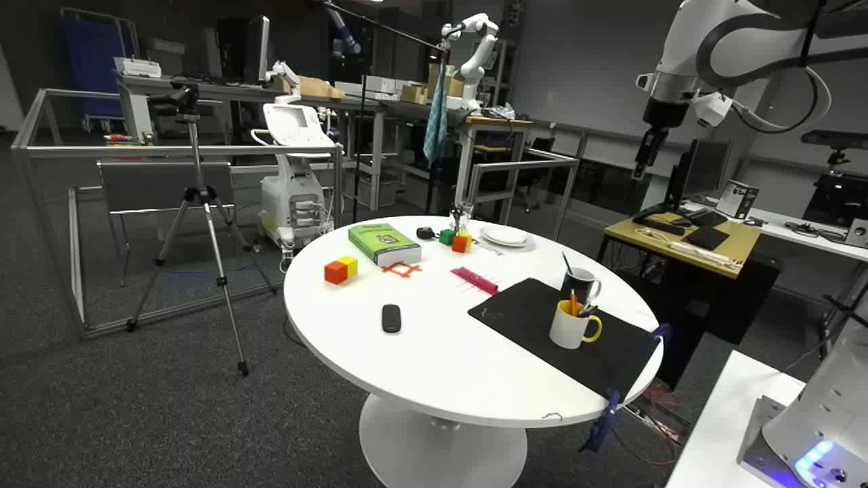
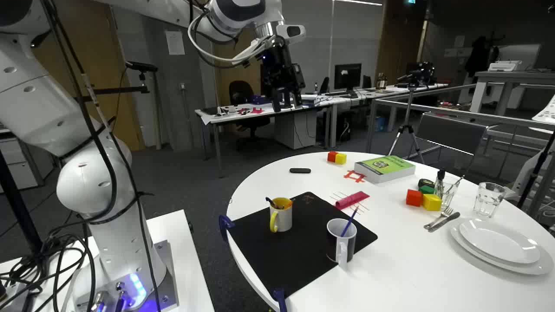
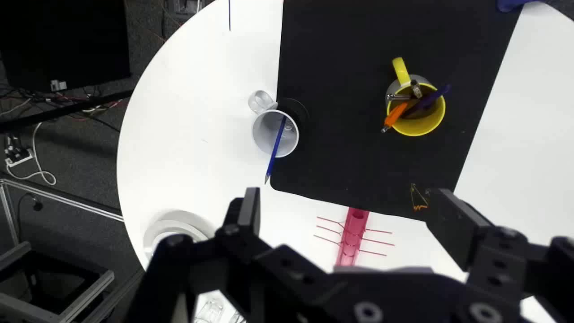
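Dark grey carpet (image 1: pixel 169 420) covers the floor around a round white tabletop (image 1: pixel 434 366) on a white pedestal with a disc base (image 1: pixel 441 454). In an exterior view, a plain grey wall (image 1: pixel 576 88) fills the upper right; a blue upright screen (image 1: pixel 95 64) stands in the dim upper left, and a silver metal-tube railing (image 1: pixel 156 152) crosses below it, near a silver-and-black tripod (image 1: pixel 201 194). In an exterior view, a brown wooden panel or door (image 2: pixel 97 47) rises at the upper left, a long white desk (image 2: pixel 243 117) stretches across the middle by a black office chair (image 2: pixel 241 93), and a thin white strip light (image 2: pixel 359 2) glows along the top edge.
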Controlling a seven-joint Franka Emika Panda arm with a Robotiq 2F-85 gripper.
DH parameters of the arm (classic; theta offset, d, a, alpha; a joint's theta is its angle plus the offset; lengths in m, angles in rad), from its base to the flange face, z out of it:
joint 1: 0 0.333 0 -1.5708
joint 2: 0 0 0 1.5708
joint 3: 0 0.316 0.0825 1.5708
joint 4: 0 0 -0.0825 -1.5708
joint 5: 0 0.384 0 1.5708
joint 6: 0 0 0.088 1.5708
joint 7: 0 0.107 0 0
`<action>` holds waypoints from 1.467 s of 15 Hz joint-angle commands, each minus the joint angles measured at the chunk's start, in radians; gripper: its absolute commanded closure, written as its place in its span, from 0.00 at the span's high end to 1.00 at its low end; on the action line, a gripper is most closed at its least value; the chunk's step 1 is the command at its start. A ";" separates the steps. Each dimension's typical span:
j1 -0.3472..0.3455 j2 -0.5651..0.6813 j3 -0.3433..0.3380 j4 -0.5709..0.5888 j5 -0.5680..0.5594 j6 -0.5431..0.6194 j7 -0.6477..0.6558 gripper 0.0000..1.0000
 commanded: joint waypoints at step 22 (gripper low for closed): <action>0.021 0.119 0.182 -0.104 -0.018 0.203 0.871 1.00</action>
